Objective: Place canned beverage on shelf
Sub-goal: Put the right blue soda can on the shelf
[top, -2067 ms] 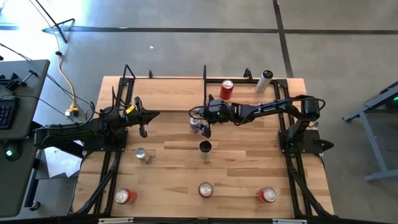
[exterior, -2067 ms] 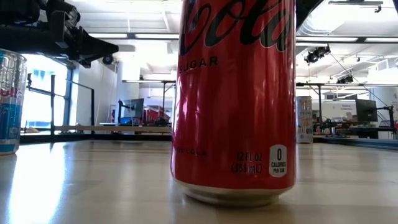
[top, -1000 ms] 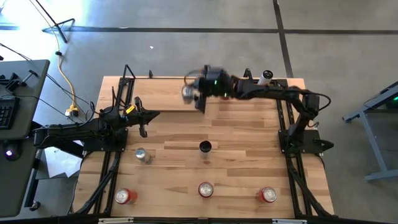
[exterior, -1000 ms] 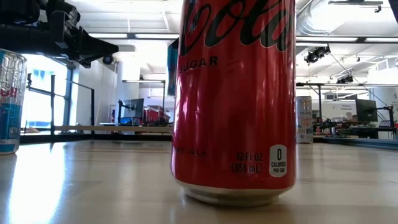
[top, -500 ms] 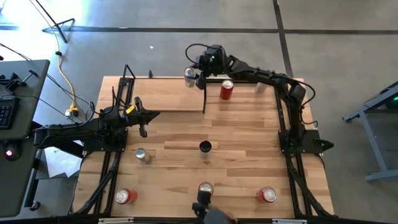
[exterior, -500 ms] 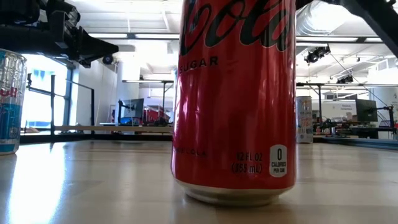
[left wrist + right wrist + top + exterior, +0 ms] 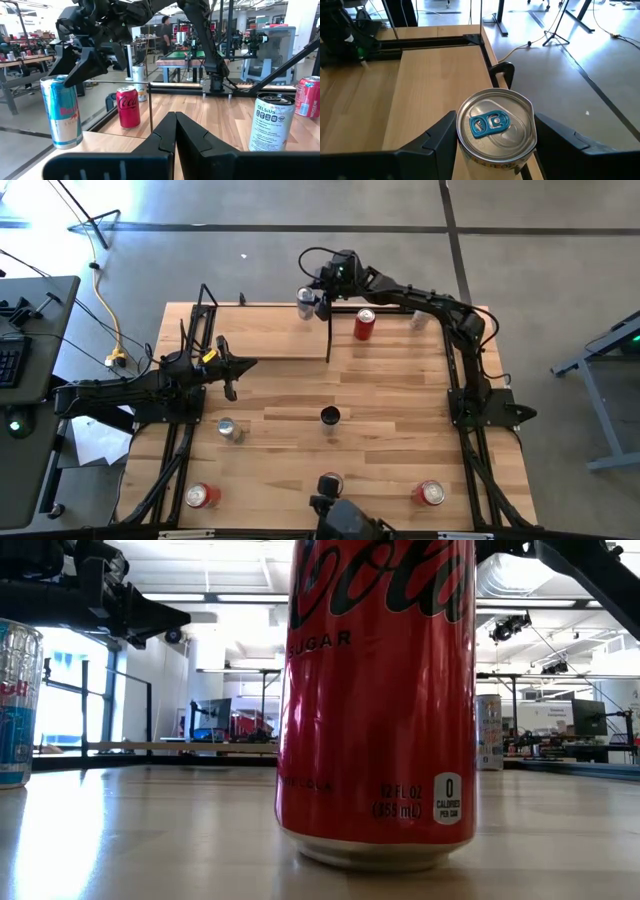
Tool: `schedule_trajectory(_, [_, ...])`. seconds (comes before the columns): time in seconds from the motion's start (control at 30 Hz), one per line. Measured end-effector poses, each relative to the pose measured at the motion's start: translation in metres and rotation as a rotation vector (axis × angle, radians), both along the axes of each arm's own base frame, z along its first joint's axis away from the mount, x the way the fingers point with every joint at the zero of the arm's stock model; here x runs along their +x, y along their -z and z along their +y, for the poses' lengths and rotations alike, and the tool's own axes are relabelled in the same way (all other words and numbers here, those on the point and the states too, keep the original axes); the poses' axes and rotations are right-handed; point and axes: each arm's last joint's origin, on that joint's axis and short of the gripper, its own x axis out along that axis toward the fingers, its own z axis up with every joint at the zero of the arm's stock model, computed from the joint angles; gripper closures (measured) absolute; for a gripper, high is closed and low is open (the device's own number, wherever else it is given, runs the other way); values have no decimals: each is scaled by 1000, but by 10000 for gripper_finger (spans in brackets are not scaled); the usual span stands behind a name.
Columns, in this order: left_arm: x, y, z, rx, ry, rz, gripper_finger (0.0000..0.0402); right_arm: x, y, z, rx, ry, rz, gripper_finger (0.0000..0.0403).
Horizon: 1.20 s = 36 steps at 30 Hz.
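A silver-and-blue can (image 7: 305,302) with a blue tab (image 7: 490,123) stands upright on the pale wood shelf (image 7: 265,332), at its far right corner beside the thin upright end panel (image 7: 329,330). In the left wrist view its base (image 7: 63,144) rests on the shelf top. My right gripper (image 7: 314,302) is stretched over the far edge and is shut on this can. My left gripper (image 7: 232,372) hangs shut and empty over the table's left side, near the shelf's near edge. My right gripper pinches the can between its two fingers (image 7: 437,137), one on each side of the upper wall just below the rim (image 7: 461,145). The fingers slant down from above and from the table's right. The can stands upright with its base on the shelf.
A red cola can (image 7: 364,325) and a white can (image 7: 418,318) stand right of the shelf. A black can (image 7: 330,417) and a silver can (image 7: 228,430) stand mid-table. Red cans (image 7: 200,496) (image 7: 432,494) stand near the front edge, and another (image 7: 375,700) fills the low view.
My right gripper has carried the silver-and-blue can toward the table's far edge, from low in front of the shelf's right end up to its far right corner. It has held nearly still for the last half second. The can stays upright.
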Motion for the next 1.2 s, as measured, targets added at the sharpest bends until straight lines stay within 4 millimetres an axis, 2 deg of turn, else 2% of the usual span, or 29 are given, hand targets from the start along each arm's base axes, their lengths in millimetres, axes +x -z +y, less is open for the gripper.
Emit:
schedule_trajectory(0.27, [0,0,0,0,0,2,401,-3,4,-2,27,28,37,198])
schedule_trajectory(0.63, [0,1,0,-1,0,6,401,-13,5,-15,27,62,42,198])
schedule_trajectory(0.9, [0,1,0,-3,1,5,401,-6,19,-17,27,49,52,198])
schedule_trajectory(1.2, [0,0,0,-2,3,2,401,-3,18,-18,51,70,4,198])
